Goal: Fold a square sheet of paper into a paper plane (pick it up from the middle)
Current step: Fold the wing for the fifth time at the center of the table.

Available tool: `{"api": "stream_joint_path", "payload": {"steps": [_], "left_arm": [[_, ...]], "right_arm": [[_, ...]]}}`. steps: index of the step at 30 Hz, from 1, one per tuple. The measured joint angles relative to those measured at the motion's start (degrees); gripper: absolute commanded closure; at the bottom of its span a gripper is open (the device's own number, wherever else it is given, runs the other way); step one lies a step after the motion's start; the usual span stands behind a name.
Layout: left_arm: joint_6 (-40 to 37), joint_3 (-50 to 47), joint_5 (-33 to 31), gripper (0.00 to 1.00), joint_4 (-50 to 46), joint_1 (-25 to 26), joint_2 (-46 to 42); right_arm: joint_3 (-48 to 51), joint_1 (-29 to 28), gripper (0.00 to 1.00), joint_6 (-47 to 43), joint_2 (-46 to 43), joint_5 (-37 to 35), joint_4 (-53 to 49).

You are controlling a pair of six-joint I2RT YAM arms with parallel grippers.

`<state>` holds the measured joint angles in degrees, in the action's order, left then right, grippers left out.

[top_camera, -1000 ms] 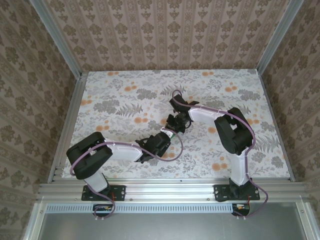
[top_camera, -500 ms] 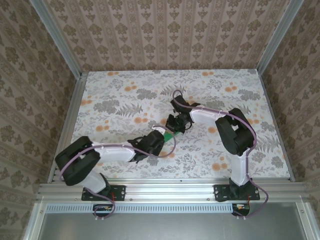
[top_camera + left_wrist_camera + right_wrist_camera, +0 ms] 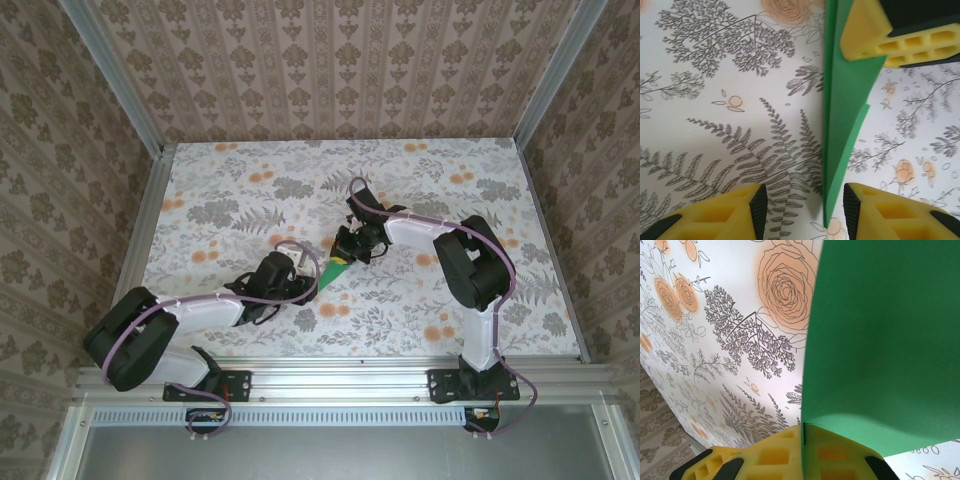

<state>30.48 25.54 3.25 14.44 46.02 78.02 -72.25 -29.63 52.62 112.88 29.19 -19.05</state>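
The bright-green paper plane (image 3: 845, 115) is a narrow pointed wedge standing on edge above the flowered table (image 3: 230, 200). My right gripper (image 3: 803, 440) is shut on its wide end, the sheet pinched between the yellow fingers (image 3: 875, 35). In the top view the plane (image 3: 335, 270) points down-left from the right gripper (image 3: 347, 254). My left gripper (image 3: 802, 210) is open. The plane's tip sits between its jaws, nearer the right finger (image 3: 890, 215) and touching neither. From above, the left gripper (image 3: 305, 285) lies just left of the tip.
Both arms reach over the middle of the table, and the left arm (image 3: 200, 310) lies low along the near edge. Aluminium rails (image 3: 330, 375) and patterned walls (image 3: 340, 70) close in the table.
My left gripper has opened and moved slightly to the left. The green plane now shows in the top view. The right gripper kept its hold and hardly moved.
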Motion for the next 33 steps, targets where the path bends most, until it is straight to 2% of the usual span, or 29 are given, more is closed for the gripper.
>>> {"api": "stream_joint_path", "payload": {"steps": [6, 12, 17, 23, 33], "left_arm": [[0.0, 0.0, 2.6, 0.6, 1.4, 0.0, 0.0], [-0.5, 0.0, 2.8, 0.7, 1.4, 0.0, 1.3], [-0.5, 0.3, 3.0, 0.72, 1.2, 0.0, 4.1], [-0.5, 1.0, 3.0, 0.81, 1.0, 0.1, 5.0], [-1.1, 4.1, 0.9, 0.81, -1.3, 2.1, 8.2]], "right_arm": [[0.0, 0.3, 0.95, 0.0, 0.0, 0.5, 1.0], [0.0, 0.3, 0.95, 0.0, 0.0, 1.3, 1.2], [0.0, 0.4, 0.95, 0.0, 0.0, 1.3, 1.2], [0.0, 0.4, 0.96, 0.0, 0.0, 1.3, 1.3], [0.0, 0.5, 0.96, 0.0, 0.0, 1.6, 2.2]]}}
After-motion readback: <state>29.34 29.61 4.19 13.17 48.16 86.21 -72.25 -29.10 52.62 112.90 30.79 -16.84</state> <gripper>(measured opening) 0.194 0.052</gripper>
